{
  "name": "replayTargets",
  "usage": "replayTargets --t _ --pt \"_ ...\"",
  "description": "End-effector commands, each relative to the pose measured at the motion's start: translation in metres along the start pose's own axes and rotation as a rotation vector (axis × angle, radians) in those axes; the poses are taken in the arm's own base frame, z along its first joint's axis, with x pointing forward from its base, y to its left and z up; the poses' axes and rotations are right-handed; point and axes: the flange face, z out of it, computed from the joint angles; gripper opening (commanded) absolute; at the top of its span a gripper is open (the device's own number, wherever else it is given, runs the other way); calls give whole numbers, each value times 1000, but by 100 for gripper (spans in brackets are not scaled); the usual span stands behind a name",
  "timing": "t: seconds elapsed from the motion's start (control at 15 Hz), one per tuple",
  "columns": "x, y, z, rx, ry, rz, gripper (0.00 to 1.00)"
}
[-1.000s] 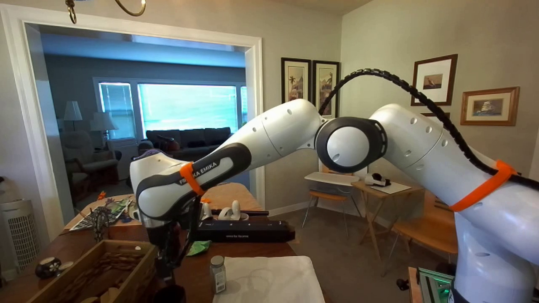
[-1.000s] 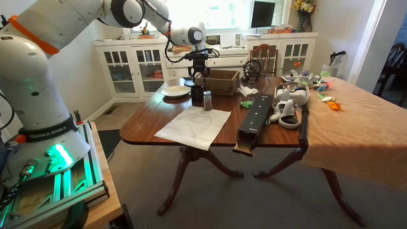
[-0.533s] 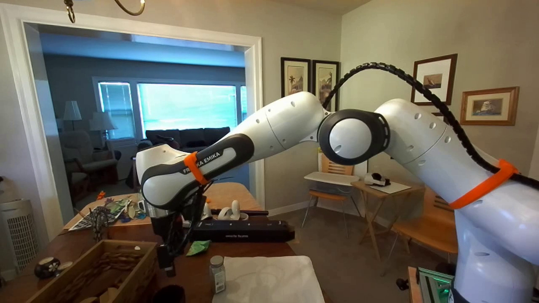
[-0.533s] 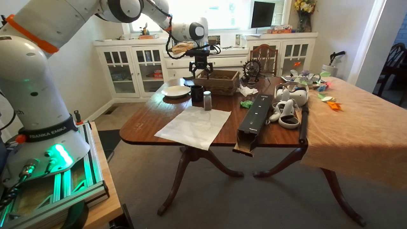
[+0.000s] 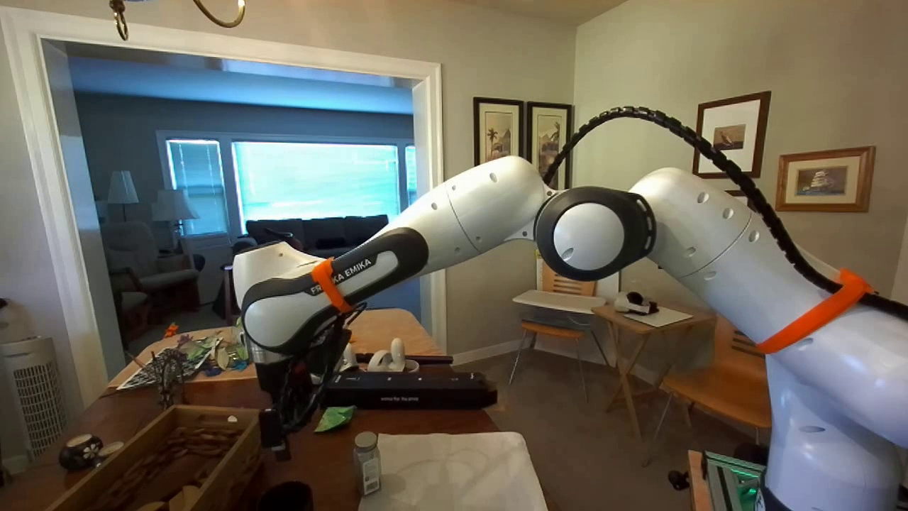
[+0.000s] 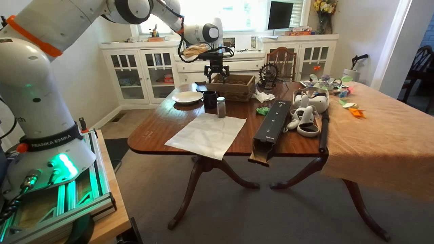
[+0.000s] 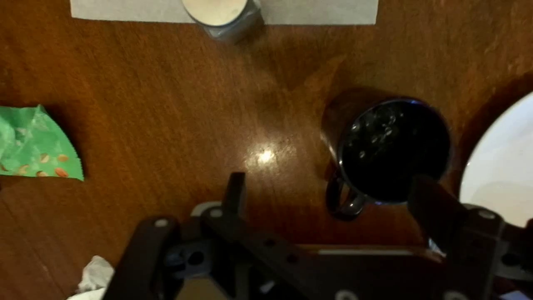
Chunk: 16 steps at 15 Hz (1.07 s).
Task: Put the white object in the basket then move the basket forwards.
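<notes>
A crumpled white tissue-like object [image 6: 263, 96] lies on the table beside the basket in an exterior view. It shows partly at the lower left of the wrist view [image 7: 97, 273]. The basket is a brown wooden crate [image 6: 234, 92], also seen at the lower left of an exterior view [image 5: 240, 454]; in the wrist view the gripper hides most of it. My gripper [image 6: 217, 80] hangs above the table near the basket's edge. In the wrist view the gripper [image 7: 330, 181] has its fingers wide apart with nothing between them, above the table by a dark mug.
The dark mug [image 7: 395, 150] stands below the gripper, with a white plate [image 6: 187, 97] beside it. A glass jar [image 6: 221, 107] stands at the edge of a white cloth [image 6: 206, 135]. A green wrapper [image 7: 41, 146], a long black box [image 6: 273, 125] and a white headset [image 6: 312, 101] lie on the table.
The gripper has risen slightly and shifted a little to the right in an exterior view, staying open. The basket, tissue, mug and jar have not moved.
</notes>
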Motion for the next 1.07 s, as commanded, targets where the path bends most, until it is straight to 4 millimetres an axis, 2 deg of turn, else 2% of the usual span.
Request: replayTargets --t 0.0,0.33,0.47,0.67,0.73,0.87,1.0 --pt "10 19 -24 -77 115 144 100" --pt "29 50 -42 -173 249 203 100" --pt "34 64 -37 -182 267 192 100" --pt "37 88 -15 -143 267 201 100" --pt "30 74 -32 -158 259 204 100" --pt "32 86 -17 -160 263 207 100" --pt "33 89 -13 -162 268 209 100"
